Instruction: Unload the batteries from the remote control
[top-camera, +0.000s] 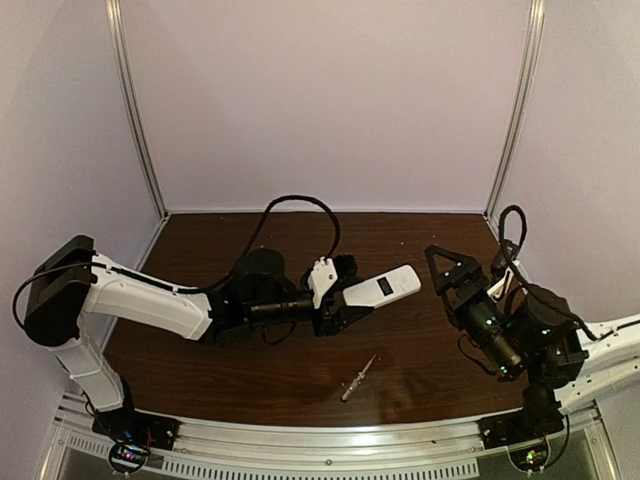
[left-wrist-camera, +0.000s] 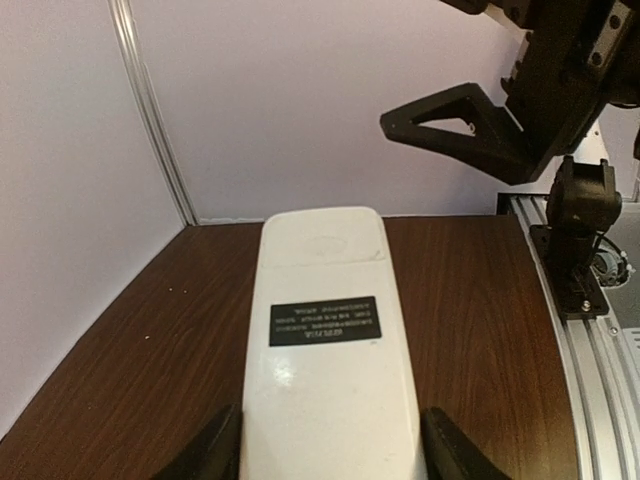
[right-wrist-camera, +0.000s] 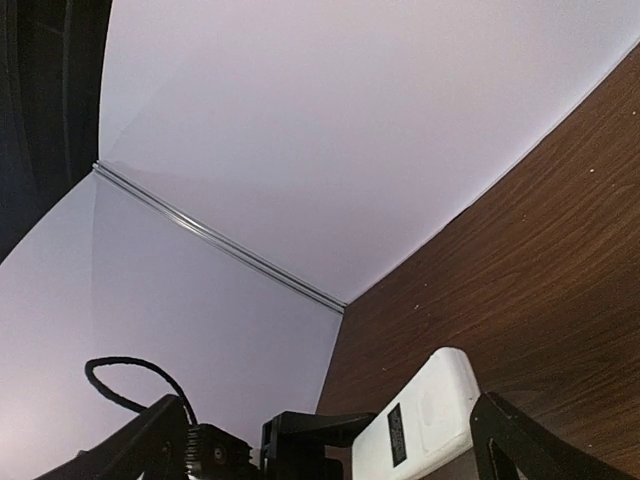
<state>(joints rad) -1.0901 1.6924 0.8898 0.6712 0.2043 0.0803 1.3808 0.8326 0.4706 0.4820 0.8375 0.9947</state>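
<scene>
Remote control (left-wrist-camera: 330, 395) in left end effector (left-wrist-camera: 330, 455); black label (left-wrist-camera: 325, 321), print illegible

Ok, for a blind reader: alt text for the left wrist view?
A white remote control, dark label facing up, is gripped by the left claw above a brown table. The open right claw hovers beyond it.

The left arm (top-camera: 140, 300) wears white shells over black joints, and a black cable (top-camera: 305, 198) loops up behind its black fingers (left-wrist-camera: 215, 450). The right arm (top-camera: 520, 340) is mostly black with small green lights (top-camera: 483, 322) behind its fingers (left-wrist-camera: 495, 150), which are hollow triangular frames; a white link (top-camera: 612, 335) lies farther back.
</scene>
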